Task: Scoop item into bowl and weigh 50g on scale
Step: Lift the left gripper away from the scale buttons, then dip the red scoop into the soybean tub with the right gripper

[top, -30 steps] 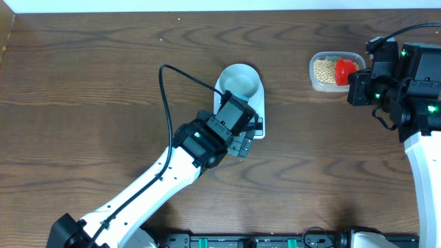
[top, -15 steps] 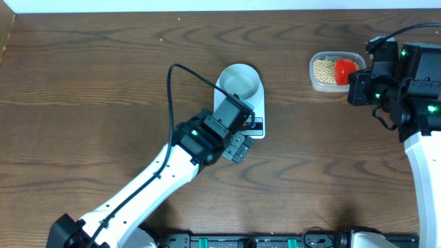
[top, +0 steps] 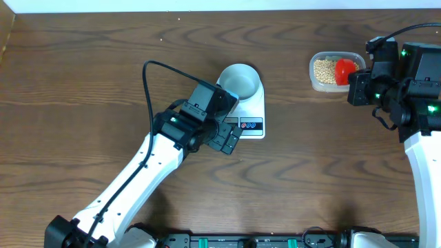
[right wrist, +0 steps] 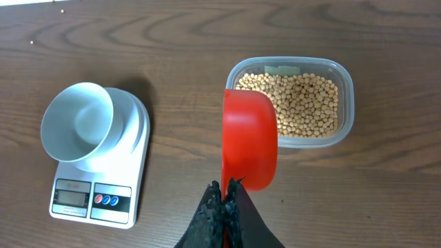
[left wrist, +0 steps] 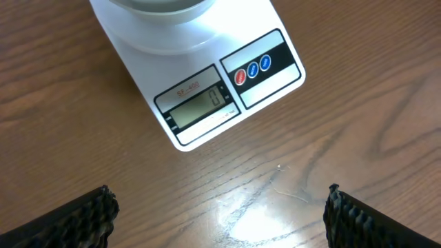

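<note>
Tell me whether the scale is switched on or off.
On: in the left wrist view the scale has a lit-up display showing a 0, with the bowl sitting on its platform.

Scale stands on the table near its centre. Bowl sits on the scale's rear half. Display and buttons lie along the front edge, display left of buttons. Tub stands to the right of the scale, well apart and slightly further back. Beans lie in the tub. Scoop sits in the right gripper, above the tub's right portion. Left gripper hangs over the table just before the scale's front edge.
</note>
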Robot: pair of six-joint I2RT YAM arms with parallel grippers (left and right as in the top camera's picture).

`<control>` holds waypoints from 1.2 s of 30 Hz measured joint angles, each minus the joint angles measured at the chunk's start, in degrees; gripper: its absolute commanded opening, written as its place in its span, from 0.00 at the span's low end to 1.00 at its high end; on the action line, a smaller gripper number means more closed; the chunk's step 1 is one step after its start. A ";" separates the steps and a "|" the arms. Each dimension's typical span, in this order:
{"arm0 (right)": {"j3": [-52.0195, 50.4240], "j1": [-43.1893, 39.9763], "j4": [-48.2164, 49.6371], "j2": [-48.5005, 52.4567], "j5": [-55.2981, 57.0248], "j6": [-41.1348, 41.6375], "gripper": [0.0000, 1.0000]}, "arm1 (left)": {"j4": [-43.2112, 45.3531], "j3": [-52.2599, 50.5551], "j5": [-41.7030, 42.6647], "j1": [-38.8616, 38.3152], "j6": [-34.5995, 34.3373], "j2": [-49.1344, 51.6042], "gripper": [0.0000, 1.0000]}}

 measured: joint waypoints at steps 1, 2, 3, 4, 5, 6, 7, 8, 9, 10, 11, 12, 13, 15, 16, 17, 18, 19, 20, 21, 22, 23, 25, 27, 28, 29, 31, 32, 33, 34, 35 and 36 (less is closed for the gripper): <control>0.00 0.00 0.00 0.00 0.00 0.00 0.01 | 0.11 0.00 0.22 0.20 0.11 0.00 0.98; 0.00 0.00 0.00 0.00 0.00 0.00 0.01 | 0.35 0.00 0.46 0.50 0.26 0.00 0.98; 0.00 0.00 0.00 0.00 0.00 0.00 0.01 | 0.74 0.00 0.74 0.90 0.33 0.00 0.98; 0.00 0.00 0.00 0.00 0.00 0.00 0.01 | 0.98 0.00 0.90 1.18 0.46 0.00 0.98; 0.00 0.00 0.00 0.00 0.00 0.00 0.01 | 1.25 0.00 1.07 1.44 0.50 0.00 0.98; 0.00 0.00 0.00 0.00 0.00 -0.02 0.01 | 1.55 0.00 1.07 1.70 0.55 0.00 0.98; 0.00 0.00 0.00 0.00 0.00 -0.02 0.01 | 1.92 0.00 1.11 1.97 0.68 0.00 0.98; 0.00 0.00 0.00 0.00 0.00 -0.04 0.01 | 2.38 0.00 1.14 2.08 0.74 0.00 0.98; 0.00 0.00 0.00 0.00 -0.02 -0.09 0.01 | 2.99 0.00 1.16 2.25 0.85 0.00 0.98; 0.00 0.00 0.00 0.00 0.00 -0.15 0.01 | 3.48 0.00 1.25 2.29 0.92 0.00 0.98; 0.00 0.00 0.00 0.00 -0.02 -0.15 0.01 | 4.02 0.00 1.27 2.29 0.94 0.00 0.98; 0.00 0.00 0.00 0.00 0.00 -0.15 0.01 | 4.42 0.00 1.29 2.29 0.96 0.00 0.98; 0.00 0.00 0.00 0.00 0.00 -0.15 0.01 | 4.55 0.00 1.29 2.29 0.96 0.00 0.98; 0.00 0.00 0.00 0.00 0.00 -0.15 0.01 | 4.57 0.00 1.27 2.29 0.96 0.00 0.98; 0.00 0.00 0.02 0.00 0.00 -0.15 0.01 | 4.57 0.00 1.27 2.29 0.96 0.00 0.98; 0.00 0.00 0.02 0.00 0.00 -0.15 0.01 | 4.57 0.00 1.27 2.29 0.96 0.00 0.98; 0.00 0.00 0.04 0.00 0.00 -0.15 0.01 | 4.57 0.00 1.29 2.29 0.98 0.00 0.98; 0.00 0.00 0.04 0.00 0.00 -0.07 0.01 | 4.57 0.00 1.27 2.29 0.98 0.00 0.98; 0.00 -0.02 0.04 0.00 0.00 0.28 0.01 | 4.57 0.00 1.29 2.29 0.98 0.00 0.98; 0.00 -0.07 0.04 0.04 -0.02 0.79 0.01 | 4.57 0.00 1.29 2.29 0.98 0.00 0.98; 0.00 -0.17 0.02 0.15 -0.02 1.14 0.01 | 4.57 0.00 1.27 2.29 1.07 0.00 0.98; 0.00 -0.37 -0.02 0.39 -0.04 1.40 0.01 | 4.57 0.00 1.27 2.29 1.09 0.00 0.98; 0.00 -0.81 -0.20 1.16 0.00 2.01 0.01 | 4.59 0.00 1.29 2.29 1.11 0.00 0.98; 0.04 -1.31 -0.46 2.58 0.00 2.40 0.01 | 4.61 0.00 1.29 2.29 1.11 0.00 0.98; 0.15 -1.46 -0.55 3.48 0.02 2.49 0.01 | 4.63 0.00 1.27 2.29 1.11 0.00 0.98; 0.33 -1.53 -0.59 4.46 0.04 2.54 0.01 | 4.66 0.00 1.29 2.29 1.11 0.00 0.98; 0.98 -1.77 -0.48 6.51 0.02 2.43 0.01 | 4.66 0.00 1.29 2.29 1.11 0.00 0.98; 1.25 -1.95 -0.13 7.43 0.11 2.38 0.01 | 4.66 0.00 1.29 2.29 1.11 0.00 0.98; 1.44 -2.03 0.31 8.24 0.55 2.25 0.01 | 4.66 0.00 1.29 2.29 1.11 0.00 0.98; 1.60 -2.19 0.83 8.98 1.20 2.03 0.01 | 4.68 0.00 1.29 2.29 1.11 0.00 0.98; 1.64 -2.29 1.33 9.38 1.53 1.81 0.01 | 4.68 0.00 1.29 2.29 1.11 0.00 0.98; 1.64 -2.40 1.90 9.77 2.19 1.46 0.01 | 4.68 0.00 1.29 2.29 1.11 0.00 0.98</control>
